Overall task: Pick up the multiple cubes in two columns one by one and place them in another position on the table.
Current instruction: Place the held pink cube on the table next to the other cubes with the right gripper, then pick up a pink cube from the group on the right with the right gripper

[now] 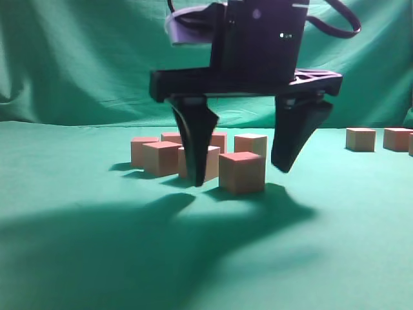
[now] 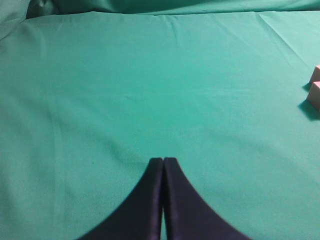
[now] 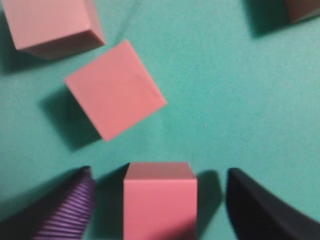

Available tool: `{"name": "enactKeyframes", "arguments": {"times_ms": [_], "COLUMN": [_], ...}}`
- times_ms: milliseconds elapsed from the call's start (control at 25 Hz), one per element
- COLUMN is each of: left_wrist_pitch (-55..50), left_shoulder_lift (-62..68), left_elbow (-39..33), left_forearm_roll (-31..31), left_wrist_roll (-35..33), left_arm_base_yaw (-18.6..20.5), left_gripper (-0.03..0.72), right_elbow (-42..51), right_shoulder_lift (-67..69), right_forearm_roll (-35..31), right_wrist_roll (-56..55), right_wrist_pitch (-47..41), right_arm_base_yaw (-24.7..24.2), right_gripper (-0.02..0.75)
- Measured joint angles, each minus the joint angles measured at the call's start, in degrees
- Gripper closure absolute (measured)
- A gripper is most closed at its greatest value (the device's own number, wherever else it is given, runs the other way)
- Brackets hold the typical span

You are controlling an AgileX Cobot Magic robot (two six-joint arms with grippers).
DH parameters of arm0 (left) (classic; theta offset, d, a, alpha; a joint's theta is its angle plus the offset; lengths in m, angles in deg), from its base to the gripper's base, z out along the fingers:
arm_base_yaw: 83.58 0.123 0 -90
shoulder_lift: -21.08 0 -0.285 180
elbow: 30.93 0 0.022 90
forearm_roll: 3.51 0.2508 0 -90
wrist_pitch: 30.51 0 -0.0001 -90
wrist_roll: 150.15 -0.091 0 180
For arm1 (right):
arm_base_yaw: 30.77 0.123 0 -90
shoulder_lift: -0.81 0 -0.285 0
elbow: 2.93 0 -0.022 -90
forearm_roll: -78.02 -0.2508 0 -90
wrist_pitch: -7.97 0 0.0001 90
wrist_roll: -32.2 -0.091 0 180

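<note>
A pink cube (image 1: 242,173) rests on the teal table (image 1: 90,258) at the front of a cluster of several cubes (image 1: 161,158). My right gripper (image 1: 241,176) straddles this cube, open, with a gap on each side between fingers and block. In the right wrist view the same cube (image 3: 160,200) stands between the ribbed left finger (image 3: 70,210) and the dark right finger (image 3: 260,210) of my right gripper (image 3: 160,172), touching neither. My left gripper (image 2: 163,160) is shut on nothing, low over bare cloth.
Two more cubes (image 1: 360,139) sit apart at the far right near the backdrop. A tilted cube (image 3: 115,89) and another cube (image 3: 50,22) lie just beyond the right gripper. Two cube corners (image 2: 315,95) show at the right edge of the left wrist view.
</note>
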Motion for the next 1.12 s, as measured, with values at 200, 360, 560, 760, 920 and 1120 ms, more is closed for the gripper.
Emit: {"name": "enactKeyframes", "arguments": {"times_ms": [200, 360, 560, 760, 920, 1120], "left_wrist_pitch": [0.0, 0.0, 0.0, 0.0, 0.0, 0.0], "left_shoulder_lift": [0.0, 0.0, 0.0, 0.0, 0.0, 0.0], "left_elbow": [0.0, 0.0, 0.0, 0.0, 0.0, 0.0], "left_forearm_roll": [0.0, 0.0, 0.0, 0.0, 0.0, 0.0], "left_wrist_roll": [0.0, 0.0, 0.0, 0.0, 0.0, 0.0], "left_arm_base_yaw": [0.0, 0.0, 0.0, 0.0, 0.0, 0.0], "left_gripper": [0.688, 0.688, 0.688, 0.688, 0.688, 0.688], "right_elbow": [-0.9, -2.6, -5.9, -8.8, -9.2, -9.2], "right_shoulder_lift": [-4.0, -9.2, -15.4, -20.4, -23.9, -27.8], "right_forearm_roll": [0.0, 0.0, 3.6, 11.8, 19.7, 23.1], "right_wrist_roll": [0.1, 1.6, 1.8, 1.8, 1.8, 3.2], "right_wrist_pitch": [-4.2, -8.5, -17.7, -25.4, -31.5, -32.5], "right_arm_base_yaw": [0.0, 0.0, 0.0, 0.0, 0.0, -1.5], "right_gripper": [0.111, 0.176, 0.294, 0.32, 0.32, 0.32]}}
